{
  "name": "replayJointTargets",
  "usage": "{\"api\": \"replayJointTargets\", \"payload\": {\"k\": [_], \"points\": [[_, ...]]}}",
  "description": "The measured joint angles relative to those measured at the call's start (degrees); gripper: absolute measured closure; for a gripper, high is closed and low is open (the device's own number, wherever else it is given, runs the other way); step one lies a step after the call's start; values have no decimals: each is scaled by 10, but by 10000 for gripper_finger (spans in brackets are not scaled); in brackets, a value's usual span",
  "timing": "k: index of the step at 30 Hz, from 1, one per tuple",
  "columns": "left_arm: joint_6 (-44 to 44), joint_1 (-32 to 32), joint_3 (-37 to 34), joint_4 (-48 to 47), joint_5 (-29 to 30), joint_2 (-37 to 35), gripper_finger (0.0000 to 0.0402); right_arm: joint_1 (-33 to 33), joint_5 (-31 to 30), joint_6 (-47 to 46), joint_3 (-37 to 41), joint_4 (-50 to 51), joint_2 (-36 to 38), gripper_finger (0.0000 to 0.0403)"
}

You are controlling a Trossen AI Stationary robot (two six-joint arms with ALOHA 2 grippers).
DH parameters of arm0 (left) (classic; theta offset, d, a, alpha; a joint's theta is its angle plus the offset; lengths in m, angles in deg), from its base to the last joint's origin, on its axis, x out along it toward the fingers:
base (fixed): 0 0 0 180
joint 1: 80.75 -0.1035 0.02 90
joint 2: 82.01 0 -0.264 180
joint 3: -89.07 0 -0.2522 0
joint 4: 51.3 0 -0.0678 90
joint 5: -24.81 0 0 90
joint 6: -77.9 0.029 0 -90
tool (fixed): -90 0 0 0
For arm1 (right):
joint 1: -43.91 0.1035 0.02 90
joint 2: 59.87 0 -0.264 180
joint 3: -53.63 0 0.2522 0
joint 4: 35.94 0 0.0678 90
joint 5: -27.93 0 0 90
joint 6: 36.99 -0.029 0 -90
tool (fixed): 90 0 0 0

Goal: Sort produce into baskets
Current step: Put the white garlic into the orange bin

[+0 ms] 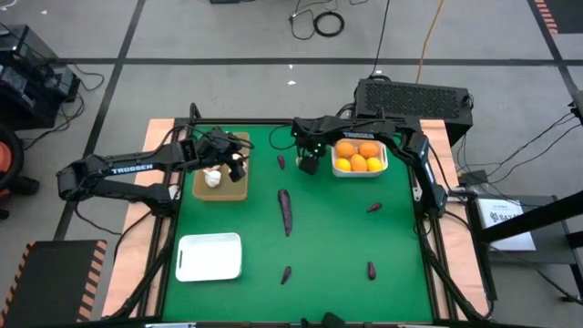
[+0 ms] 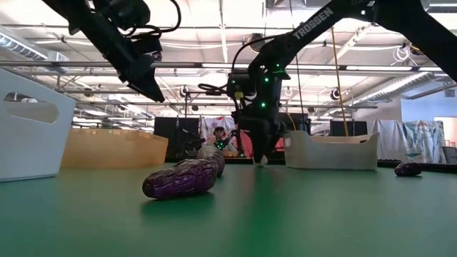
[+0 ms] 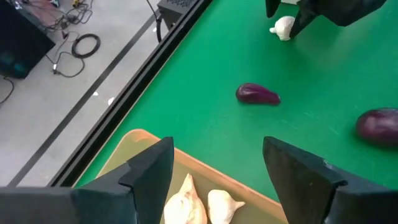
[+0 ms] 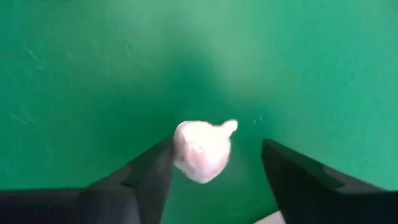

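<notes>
Landmark: the white rounded tray holding orange and yellow citrus fruits (image 1: pixel 385 167), at the far right of the green table (image 1: pixel 328 246). The right gripper (image 1: pixel 310 165) stood low over the table just beside this tray, on the side facing the flat tan wooden-looking tray (image 1: pixel 239 191). A cream-white garlic bulb (image 4: pixel 201 151) lay on the cloth between its parted jaws, off centre toward one finger, possibly touching it, its pointed tip turned toward the other; the jaws had not closed on it. The right arm was judged plainly the nearer to this bulb. The left gripper (image 3: pixel 217 177), jaws open and empty, hovered over the tan tray, well apart from the citrus tray, above two garlic bulbs (image 3: pixel 205 202) already lying inside. A long dark purple eggplant (image 1: pixel 285 210) lay lengthwise toward the table's near edge from the citrus tray.
</notes>
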Motion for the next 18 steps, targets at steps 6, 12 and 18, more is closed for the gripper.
{"api": "replayJointTargets", "payload": {"k": [6,12,18], "points": [[0,0,0,0,0,0,148,1,26,0,0,5,0,266],[-15,0,0,14,-25,0,148,8,42,22,0,6,22,347],[-45,1,-65,214,-193,-27,149,33,130,74,0,7,84,357]]}}
